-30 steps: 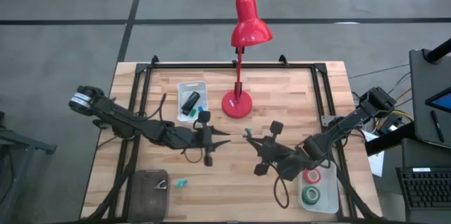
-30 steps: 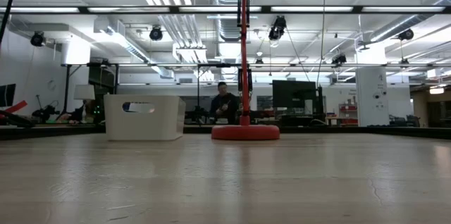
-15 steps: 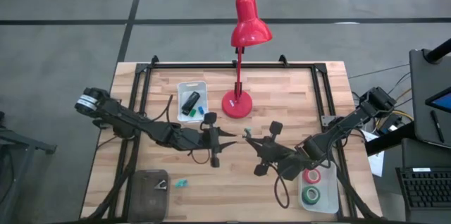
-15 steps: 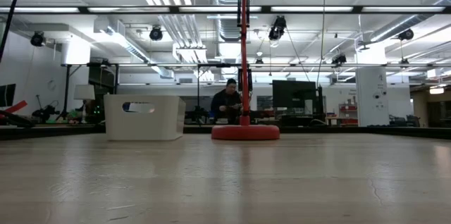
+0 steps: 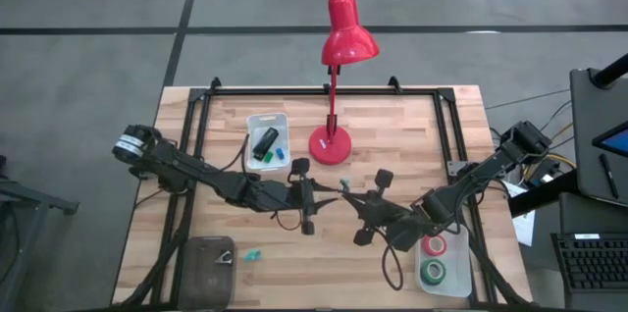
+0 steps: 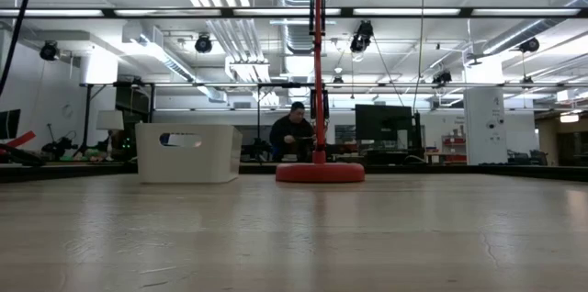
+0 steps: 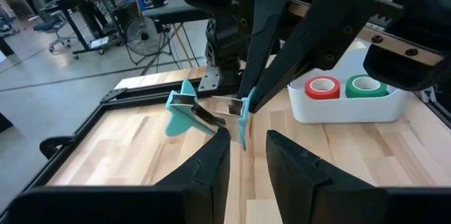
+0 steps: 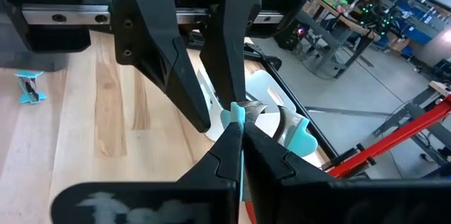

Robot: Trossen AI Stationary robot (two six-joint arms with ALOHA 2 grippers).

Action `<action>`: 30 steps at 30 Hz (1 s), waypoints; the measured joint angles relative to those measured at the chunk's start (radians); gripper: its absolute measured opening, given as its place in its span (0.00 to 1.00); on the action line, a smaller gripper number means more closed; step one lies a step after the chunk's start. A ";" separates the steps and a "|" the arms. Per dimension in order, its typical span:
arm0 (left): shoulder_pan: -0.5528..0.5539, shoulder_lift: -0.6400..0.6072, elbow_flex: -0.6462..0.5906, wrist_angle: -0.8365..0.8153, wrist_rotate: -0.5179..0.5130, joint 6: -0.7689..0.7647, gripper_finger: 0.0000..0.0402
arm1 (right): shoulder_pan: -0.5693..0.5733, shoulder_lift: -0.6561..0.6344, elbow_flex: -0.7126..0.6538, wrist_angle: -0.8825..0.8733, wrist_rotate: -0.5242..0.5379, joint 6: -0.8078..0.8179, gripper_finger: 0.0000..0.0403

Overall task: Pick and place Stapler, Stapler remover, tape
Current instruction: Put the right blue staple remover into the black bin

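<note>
The teal stapler remover (image 7: 211, 113) hangs above the table's middle, with my right gripper (image 5: 345, 192) shut on it. My left gripper (image 5: 322, 194) is open, its fingertips (image 7: 220, 138) just short of the remover on either side; I see no touch. The black stapler (image 5: 265, 141) lies in a white tray (image 5: 257, 121) at the far left-centre. Red tape (image 5: 434, 245) and green tape (image 5: 432, 273) sit in a white tray (image 5: 446, 290) at the near right. My right gripper pinches one teal wing (image 8: 235, 117) of the stapler remover between its two fingertips. The fingers come from the table's right, nearly level. The remover is lifted clear of the table, its other wing (image 8: 299, 137) and metal jaws sticking out beyond the fingers.
A red desk lamp stands on its base (image 5: 331, 145) just beyond both grippers. A dark mesh container (image 5: 208, 263) sits at the near left, with a small teal piece (image 5: 253, 253) beside it. A black frame (image 5: 324, 89) borders the table. A person sits in the room behind.
My left gripper has travelled toward the table's right edge, closing in on the stapler remover, its fingers still apart. My right gripper and the remover have kept still.
</note>
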 joint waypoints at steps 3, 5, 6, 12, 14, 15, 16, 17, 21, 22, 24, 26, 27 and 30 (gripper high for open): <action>0.000 0.000 0.000 0.000 0.000 -0.002 0.23 | 0.000 0.000 0.000 0.000 0.000 0.001 0.02; 0.002 0.000 0.000 0.000 0.000 -0.010 0.22 | 0.000 0.000 -0.002 0.000 0.000 0.002 0.02; 0.004 0.000 0.000 0.001 0.000 -0.018 0.21 | 0.000 0.000 -0.002 0.000 0.000 0.002 0.02; 0.014 0.000 -0.001 0.001 0.002 -0.050 0.13 | 0.000 0.000 -0.002 0.016 -0.014 0.001 0.02; 0.015 0.000 -0.003 0.001 0.003 -0.056 0.12 | -0.001 0.000 -0.002 0.029 -0.023 -0.002 0.02; 0.015 0.000 -0.004 0.000 0.003 -0.060 0.11 | 0.000 0.000 -0.002 0.028 -0.023 -0.002 0.02; 0.016 0.000 -0.004 0.001 0.005 -0.062 0.10 | 0.000 0.000 -0.002 0.028 -0.023 -0.002 0.02; 0.016 0.000 -0.004 0.001 0.007 -0.062 0.09 | 0.000 0.000 -0.003 0.028 -0.023 0.001 0.02; 0.017 0.000 -0.004 0.005 0.034 -0.059 0.04 | 0.000 0.000 -0.010 0.029 -0.024 0.003 0.02; 0.017 0.000 -0.004 0.005 0.034 -0.059 0.03 | 0.000 0.000 -0.013 0.030 -0.024 0.003 0.02; 0.017 0.000 -0.004 0.005 0.034 -0.060 0.02 | 0.000 0.000 -0.017 0.032 -0.024 0.005 0.02; 0.017 0.000 -0.004 0.004 0.034 -0.057 0.02 | 0.000 0.000 -0.023 0.038 -0.023 0.005 0.02; 0.018 0.000 -0.005 0.004 0.034 -0.055 0.02 | 0.000 0.000 -0.026 0.047 -0.022 0.006 0.02; 0.019 0.000 -0.008 0.004 0.034 -0.053 0.01 | 0.000 0.000 -0.029 0.049 -0.023 0.036 0.02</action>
